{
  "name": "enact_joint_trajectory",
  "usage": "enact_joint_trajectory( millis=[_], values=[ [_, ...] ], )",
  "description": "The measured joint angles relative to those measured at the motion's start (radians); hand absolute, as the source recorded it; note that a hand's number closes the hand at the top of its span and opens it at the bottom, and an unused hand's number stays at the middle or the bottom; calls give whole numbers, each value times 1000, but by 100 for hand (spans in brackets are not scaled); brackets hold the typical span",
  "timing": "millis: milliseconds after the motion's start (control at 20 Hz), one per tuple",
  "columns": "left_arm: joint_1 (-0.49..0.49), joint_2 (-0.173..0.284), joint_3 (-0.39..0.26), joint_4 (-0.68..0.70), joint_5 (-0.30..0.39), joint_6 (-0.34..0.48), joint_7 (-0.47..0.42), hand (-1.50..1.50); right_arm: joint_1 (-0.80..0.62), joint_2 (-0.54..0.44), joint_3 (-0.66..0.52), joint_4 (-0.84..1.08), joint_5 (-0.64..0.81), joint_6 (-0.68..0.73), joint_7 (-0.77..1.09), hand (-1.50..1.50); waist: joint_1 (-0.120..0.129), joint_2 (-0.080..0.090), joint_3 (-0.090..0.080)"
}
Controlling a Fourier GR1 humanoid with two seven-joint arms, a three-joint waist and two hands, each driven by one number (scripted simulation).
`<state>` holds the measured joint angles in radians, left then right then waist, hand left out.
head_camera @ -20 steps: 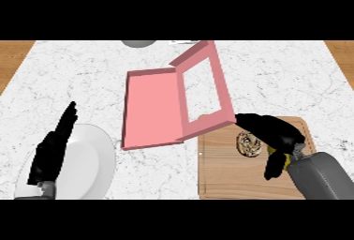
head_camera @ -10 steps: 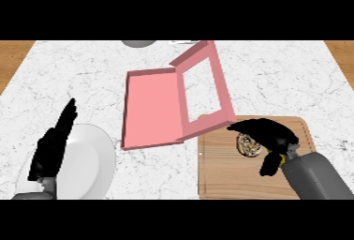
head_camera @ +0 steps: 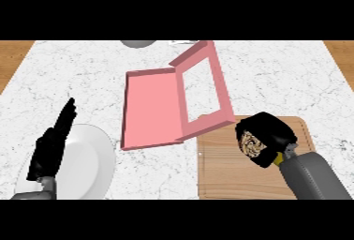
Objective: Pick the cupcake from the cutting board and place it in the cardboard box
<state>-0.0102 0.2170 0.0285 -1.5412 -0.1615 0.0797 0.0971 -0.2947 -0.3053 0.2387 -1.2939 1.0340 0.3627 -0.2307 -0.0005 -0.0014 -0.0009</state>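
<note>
A brown-and-cream cupcake point(head_camera: 248, 144) sits on the wooden cutting board point(head_camera: 232, 176) at the lower right. My right hand point(head_camera: 269, 132) is curled round the cupcake from the right and above, hiding part of it. The pink box point(head_camera: 153, 110) lies open in the middle of the counter, its windowed lid point(head_camera: 207, 86) raised at its right side, just left of the board's far corner. My left hand point(head_camera: 52, 145) rests open at the lower left, fingers straight, over the edge of a white plate.
A white plate point(head_camera: 86, 164) lies at the lower left, partly under my left hand. A grey bowl point(head_camera: 138, 43) shows at the counter's far edge. White marble counter point(head_camera: 76, 75) spreads around the box; wood floor shows at both far corners.
My right hand has shifted left over the cupcake and its fingers have curled closer round it. The left hand, box and plate have not moved.
</note>
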Motion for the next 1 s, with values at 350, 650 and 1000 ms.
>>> enact_joint_trajectory(
  millis=[350, 650, 1000],
  values=[
    [53, 6, 24, -5, -1, 16, 0, 0, 142, 154, -127, -90, 101, -151, 492, 150, -67, -25, -6],
    [62, 0, 16, -20, -5, 17, -1, 0, 287, 268, -8, -285, 252, -272, 890, 150, -56, -22, -5],
    [38, -8, 5, -4, -9, 10, -10, 0, 383, 296, 309, -605, 417, -250, 1260, 150, -26, -11, -2]
  ],
)
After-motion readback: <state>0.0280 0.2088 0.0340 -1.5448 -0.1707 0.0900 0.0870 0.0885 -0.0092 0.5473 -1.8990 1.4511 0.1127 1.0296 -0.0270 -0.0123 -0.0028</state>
